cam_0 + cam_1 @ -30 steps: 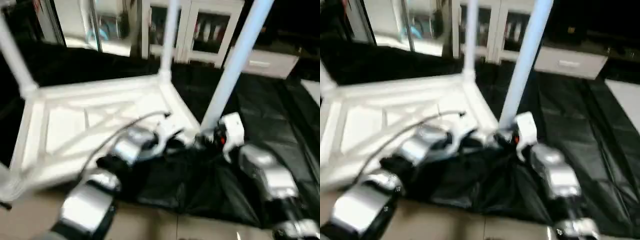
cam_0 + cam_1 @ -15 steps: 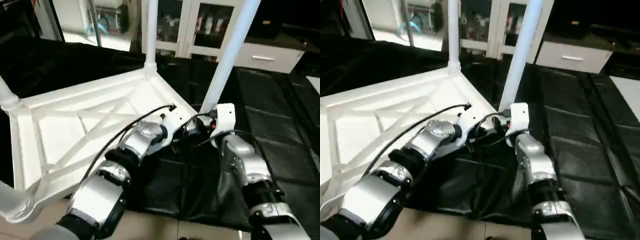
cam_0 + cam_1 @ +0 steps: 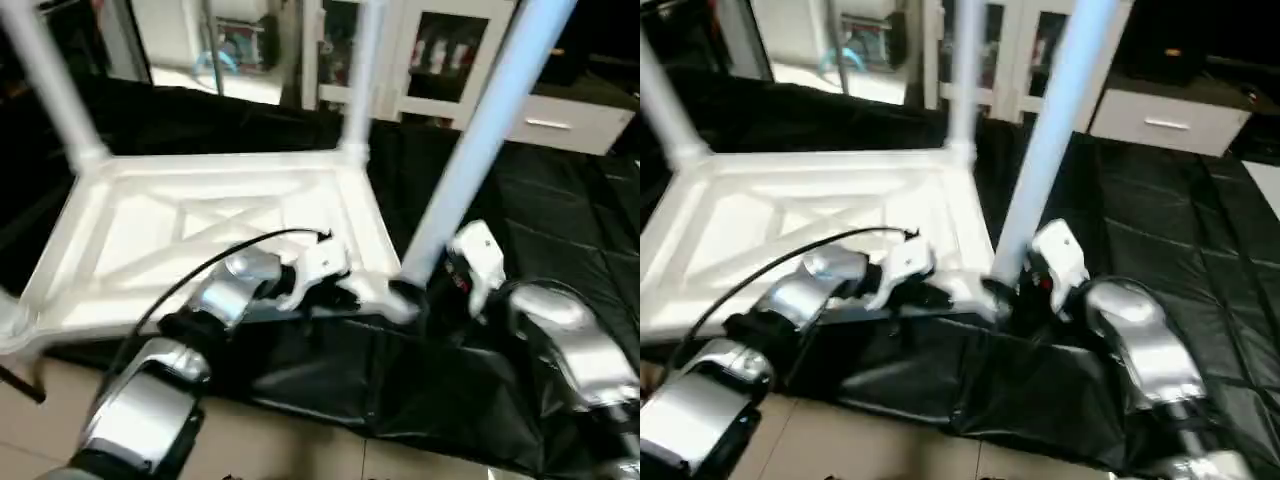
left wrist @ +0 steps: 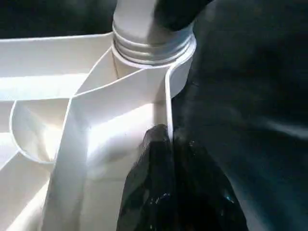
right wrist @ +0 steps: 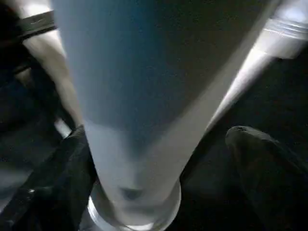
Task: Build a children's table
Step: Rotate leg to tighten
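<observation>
Since a second ago the right gripper (image 5: 159,178) has spread its fingers (image 5: 262,163) wide, standing either side of the near-corner leg (image 3: 480,150) without gripping it. That leg stands upright in its socket at about four o'clock on the upturned tabletop (image 3: 210,230) (ribbed underside showing), which lies on black sheeting (image 3: 560,220). Closed, the left gripper (image 4: 161,144) holds the tabletop's thin rim beside that socket, one finger on each side. No readable writing shows.
</observation>
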